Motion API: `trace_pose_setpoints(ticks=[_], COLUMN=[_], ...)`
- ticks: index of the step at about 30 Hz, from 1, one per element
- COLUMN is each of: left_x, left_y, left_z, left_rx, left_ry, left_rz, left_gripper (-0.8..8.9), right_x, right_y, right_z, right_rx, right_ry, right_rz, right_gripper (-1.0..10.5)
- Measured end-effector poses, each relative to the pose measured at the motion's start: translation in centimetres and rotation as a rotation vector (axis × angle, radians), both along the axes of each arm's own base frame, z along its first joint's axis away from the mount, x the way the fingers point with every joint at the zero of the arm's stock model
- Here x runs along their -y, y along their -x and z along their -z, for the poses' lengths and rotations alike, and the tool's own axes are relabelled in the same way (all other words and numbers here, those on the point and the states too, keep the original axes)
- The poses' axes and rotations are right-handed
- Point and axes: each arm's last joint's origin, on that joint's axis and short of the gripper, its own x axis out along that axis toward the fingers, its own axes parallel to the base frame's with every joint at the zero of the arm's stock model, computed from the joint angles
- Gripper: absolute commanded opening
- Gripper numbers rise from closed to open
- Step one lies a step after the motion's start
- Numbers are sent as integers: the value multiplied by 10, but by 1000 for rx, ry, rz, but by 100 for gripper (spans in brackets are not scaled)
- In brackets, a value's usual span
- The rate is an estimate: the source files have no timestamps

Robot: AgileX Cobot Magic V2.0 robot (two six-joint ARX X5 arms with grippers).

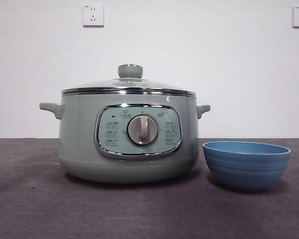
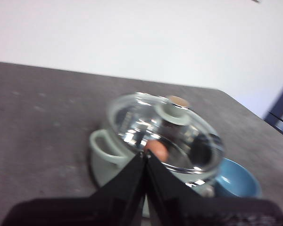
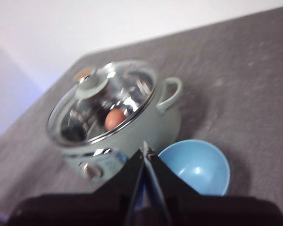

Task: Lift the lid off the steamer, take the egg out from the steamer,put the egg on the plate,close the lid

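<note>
One steamer (image 1: 128,142), pale sage green, upright on the bench (image 1: 35,209), control panel with one silver dial (image 1: 142,130) facing the front camera, two small side handles, one per side. One lid (image 1: 128,85), clear glass with chrome rim and one pale green knob (image 1: 130,71), seated flat and closed on the steamer rim. One egg (image 3: 115,118), reddish brown, inside the steamer, seen through the glass from both wrist cameras; hidden behind the pot wall in the front view. One plate (image 1: 246,164), really a deep blue ridged bowl with lighter blue inside, upright on the bench just beside the steamer on the right of the front view, a small gap between them, nothing in it. Two claws, both up in the air above the bench and clear of everything: left claw (image 2: 145,157) pressed together, tips meeting, looking down at the handle side of the steamer away from the plate; right claw (image 3: 145,149) likewise pressed together, holding nothing, over the plate side, with steamer and plate both below it. Neither arm visible in the front view. Bench top dark grey, matte, slightly mottled. Plain white wall behind, two white wall sockets (image 1: 92,15) high up, one near centre-left, one at the top right corner. Dark blue upright object (image 2: 280,110) past the bench edge in the left wrist view, too blurred to identify.
</note>
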Motion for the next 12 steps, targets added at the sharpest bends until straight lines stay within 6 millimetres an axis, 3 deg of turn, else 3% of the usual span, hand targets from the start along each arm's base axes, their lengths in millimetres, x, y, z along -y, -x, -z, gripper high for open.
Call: trace_pose_setpoints(ticks=[12], left_x=[6], left_y=[-4], left_z=[-45], left_rx=[-155], left_ry=[-11], left_rz=[285], left_gripper=[-7], right_x=[-11], right_y=[-7], right_z=[-72], right_rx=[-115], right_ry=[185], right_rz=[-318], right_gripper=[-12])
